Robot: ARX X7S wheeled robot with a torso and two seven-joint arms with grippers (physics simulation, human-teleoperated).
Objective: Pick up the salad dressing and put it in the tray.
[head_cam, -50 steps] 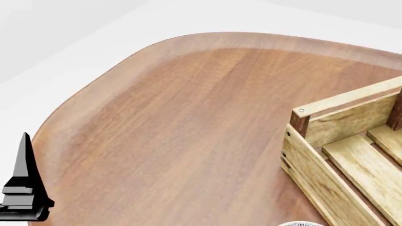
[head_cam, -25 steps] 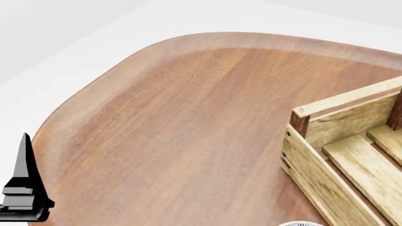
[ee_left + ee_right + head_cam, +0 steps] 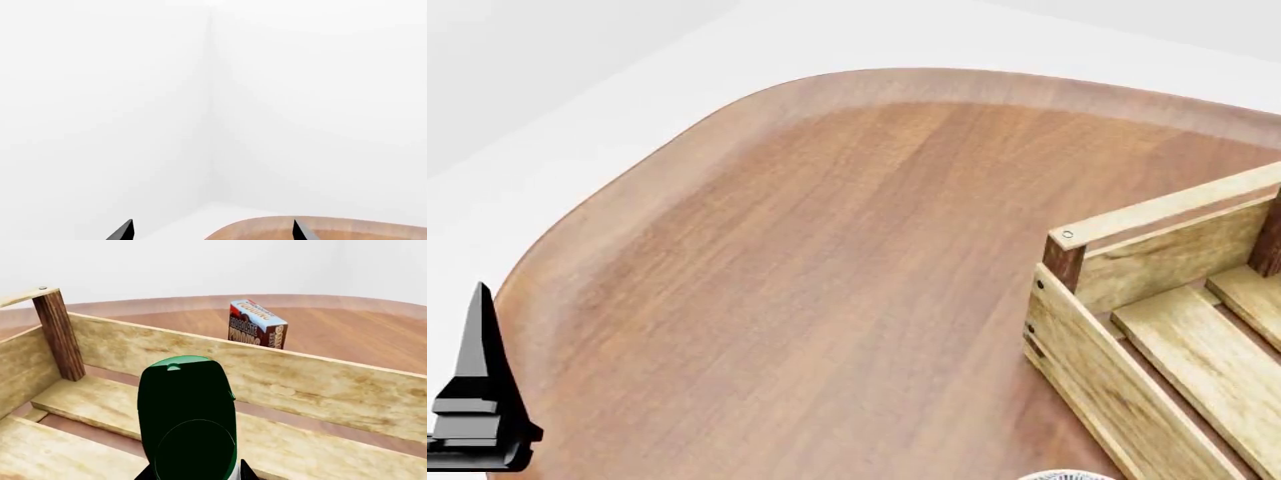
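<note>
Nothing has moved in our head view. Our right gripper (image 3: 193, 476) clenches the salad dressing (image 3: 187, 415) above the tray (image 3: 313, 385); only its wrist view shows the pudding box (image 3: 257, 324) behind the tray. Our left gripper (image 3: 212, 231) stands released.

A big brown wooden table (image 3: 827, 270) with a round edge fills the head view. A red and blue pudding box (image 3: 257, 324) stands upright on the table. A small bit of something white with a pattern (image 3: 1065, 475) peeks in at the table's near edge.
</note>
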